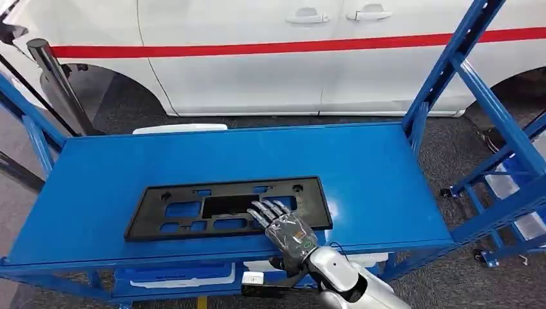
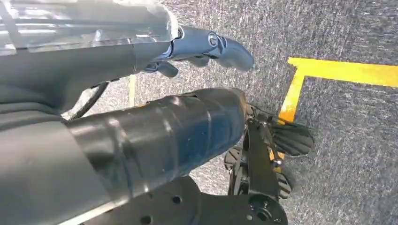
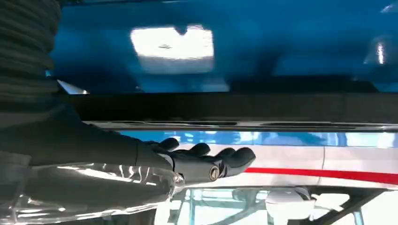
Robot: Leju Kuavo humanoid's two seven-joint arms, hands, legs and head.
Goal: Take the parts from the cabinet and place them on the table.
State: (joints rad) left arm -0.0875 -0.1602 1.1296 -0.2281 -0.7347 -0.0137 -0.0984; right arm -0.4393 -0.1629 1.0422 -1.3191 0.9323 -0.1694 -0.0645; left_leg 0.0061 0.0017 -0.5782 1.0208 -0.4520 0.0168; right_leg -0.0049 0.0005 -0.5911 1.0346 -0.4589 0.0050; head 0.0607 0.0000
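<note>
A flat black plastic frame part (image 1: 193, 209) with several cut-outs lies on the blue shelf top (image 1: 360, 161), near its front edge. My right hand (image 1: 283, 228) reaches over the part's front right corner with its fingers stretched out flat above it, holding nothing. In the right wrist view the dark fingers (image 3: 206, 161) lie straight, a little apart from the part's black edge (image 3: 234, 107). My left hand (image 2: 202, 47) hangs down over the grey floor, fingers loose, with nothing in it.
A white car (image 1: 257, 58) with a red stripe stands close behind the shelf. Blue rack uprights (image 1: 476, 84) rise at the right and a black post (image 1: 55, 80) at the left. White bins (image 1: 174, 273) sit on the lower level. A yellow line (image 2: 328, 70) marks the floor.
</note>
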